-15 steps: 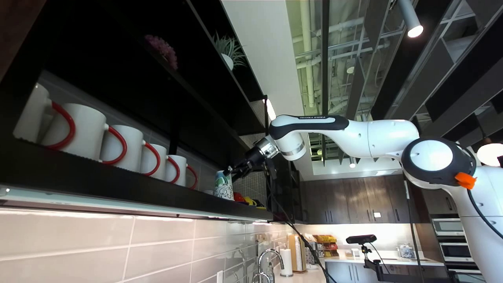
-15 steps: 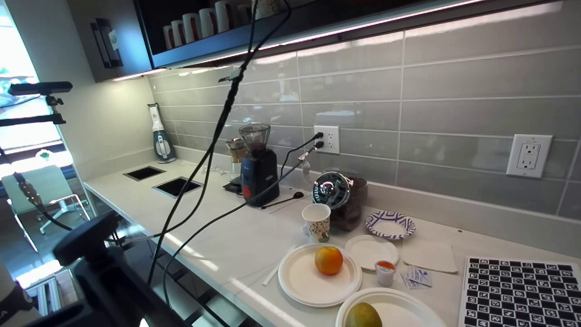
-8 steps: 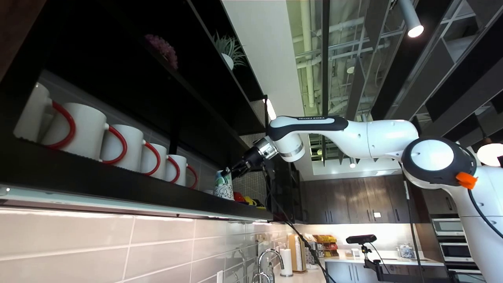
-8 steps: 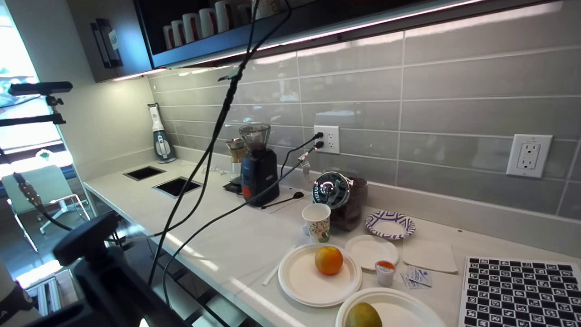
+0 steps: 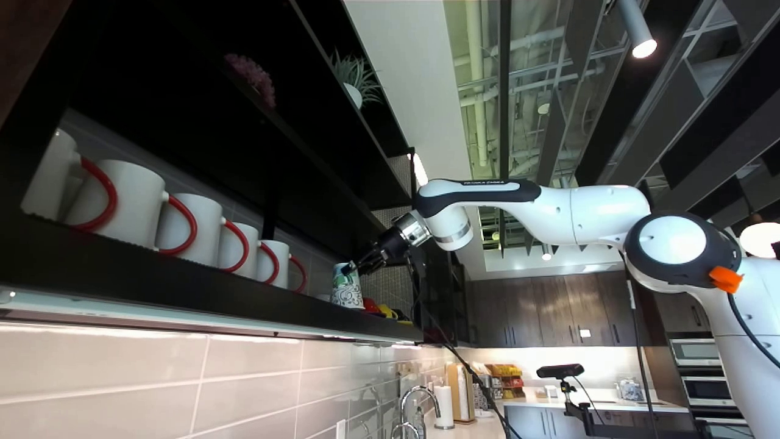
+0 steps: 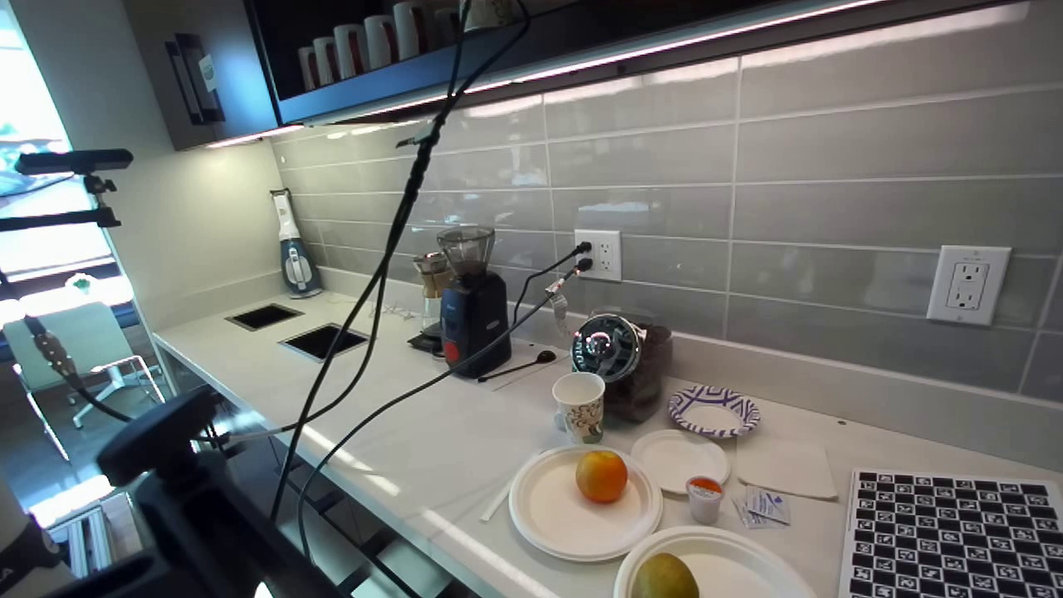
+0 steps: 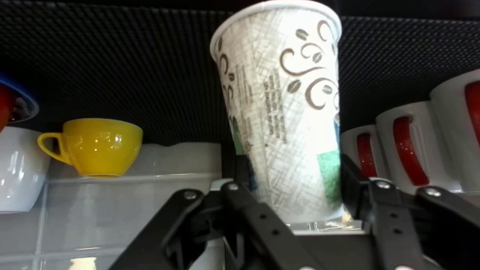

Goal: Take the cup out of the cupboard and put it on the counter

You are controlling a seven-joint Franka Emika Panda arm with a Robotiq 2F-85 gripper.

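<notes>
Being clamped near its base by the gripper [image 7: 299,183], the bean-patterned paper cup [image 7: 281,101] is held rim-down in the black cupboard [image 5: 183,285] — between a yellow teacup [image 7: 103,146] and white mugs [image 5: 131,198].

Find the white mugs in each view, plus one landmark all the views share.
In an exterior view: the white mugs line the dark shelf at left.
In an exterior view: the mugs show at the top, left of centre.
In the wrist view: the mugs, right of the patterned paper cup.
Shared landmark: the tiled wall.
</notes>
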